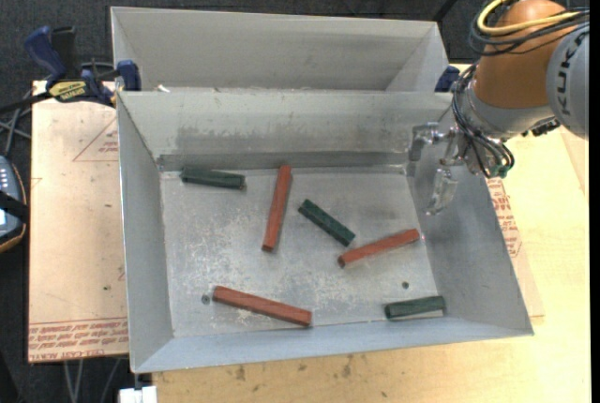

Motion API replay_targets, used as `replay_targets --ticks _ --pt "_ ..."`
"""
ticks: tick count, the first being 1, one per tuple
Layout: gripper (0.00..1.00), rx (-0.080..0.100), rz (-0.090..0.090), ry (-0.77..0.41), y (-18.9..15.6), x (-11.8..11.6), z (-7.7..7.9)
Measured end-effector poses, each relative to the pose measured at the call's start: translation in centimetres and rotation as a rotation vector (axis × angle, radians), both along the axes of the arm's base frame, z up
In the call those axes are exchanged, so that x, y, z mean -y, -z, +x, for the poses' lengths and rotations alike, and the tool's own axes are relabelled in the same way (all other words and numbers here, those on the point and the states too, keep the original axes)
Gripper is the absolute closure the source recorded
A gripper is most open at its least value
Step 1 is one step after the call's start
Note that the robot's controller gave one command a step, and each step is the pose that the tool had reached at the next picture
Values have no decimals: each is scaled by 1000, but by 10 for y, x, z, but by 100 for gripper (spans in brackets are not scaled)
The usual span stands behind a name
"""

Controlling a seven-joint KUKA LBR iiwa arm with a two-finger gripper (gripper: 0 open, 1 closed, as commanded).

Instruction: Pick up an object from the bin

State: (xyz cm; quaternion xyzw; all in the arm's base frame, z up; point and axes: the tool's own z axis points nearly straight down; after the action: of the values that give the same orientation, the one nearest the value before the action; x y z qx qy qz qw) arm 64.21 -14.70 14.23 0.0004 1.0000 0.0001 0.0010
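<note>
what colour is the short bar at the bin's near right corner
The short rectangular bar is dark green, camera view.

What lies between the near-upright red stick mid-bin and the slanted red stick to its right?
The camera view shows one dark green block lying diagonally there, apart from the near-upright red stick, its lower end close to the slanted red stick.

bin (pixel 141 232): six bars on its floor, none touching another
back-left bar (pixel 213 178): along the back wall, at the left
long middle bar (pixel 277 207): right of the back-left bar, running back to front
short middle bar (pixel 326 222): just right of the long middle bar, slanted
right bar (pixel 380 247): right of the short middle bar and slightly in front
front-left bar (pixel 261 305): near the front wall
front-right bar (pixel 414 307): front right corner
gripper (pixel 437 197): by the right wall, behind the right bar
</note>
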Motion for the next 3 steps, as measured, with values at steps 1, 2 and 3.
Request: replay_targets --ticks 1,2,3 --pt "0 8 -2 -30 45 -8 10" --pt "0 -2 1 -7 71 -29 -19" --pt "0 -3 1 -65 62 -40 -28"
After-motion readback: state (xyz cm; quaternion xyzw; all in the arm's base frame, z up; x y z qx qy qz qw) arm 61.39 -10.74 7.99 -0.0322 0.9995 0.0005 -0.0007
